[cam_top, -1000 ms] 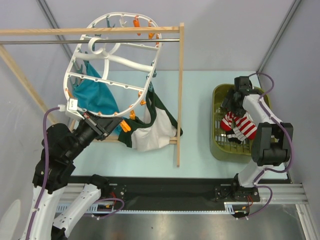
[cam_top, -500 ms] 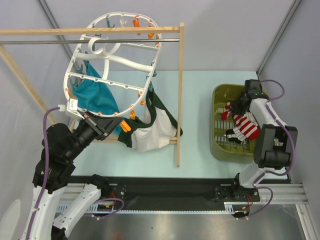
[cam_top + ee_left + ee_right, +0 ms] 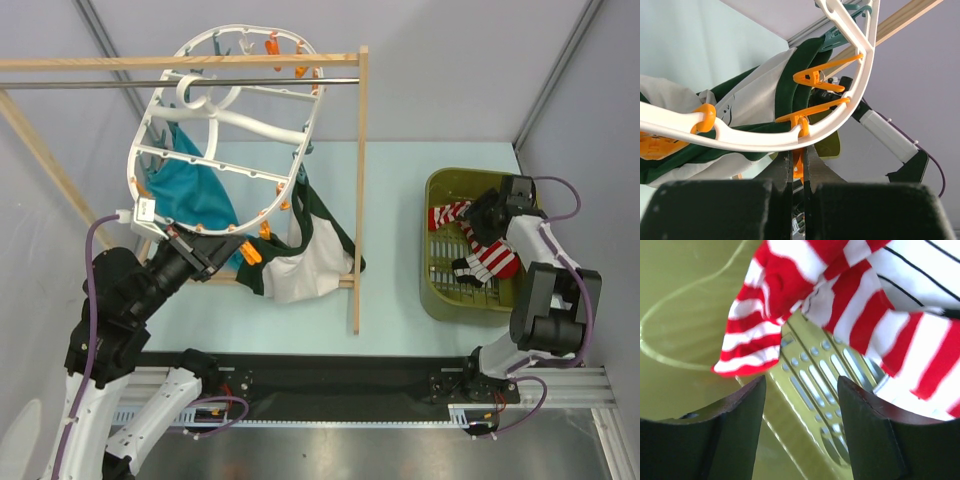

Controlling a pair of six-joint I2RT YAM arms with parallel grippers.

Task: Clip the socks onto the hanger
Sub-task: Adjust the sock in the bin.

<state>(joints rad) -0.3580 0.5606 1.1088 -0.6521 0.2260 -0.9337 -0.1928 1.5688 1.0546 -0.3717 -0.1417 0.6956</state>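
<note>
The white oval hanger hangs tilted from the metal rod, with orange and teal clips round its rim. My left gripper is shut on an orange clip at the hanger's lower rim. The red-and-white socks lie in the olive basket, one stretched toward its left wall. My right gripper is open and empty low inside the basket, its fingers just short of a red-and-white sock. A white sock with thin black stripes lies beside it.
A wooden rack with a metal rod carries the hanger. A teal cloth and a dark green-and-white garment hang from clips. The basket's slotted floor lies under my right gripper. Grey walls close both sides.
My right wrist has swung to the right and nearer, its gripper now pointing left in the basket. One red-and-white sock has spread toward the basket's left. The left arm has not moved.
</note>
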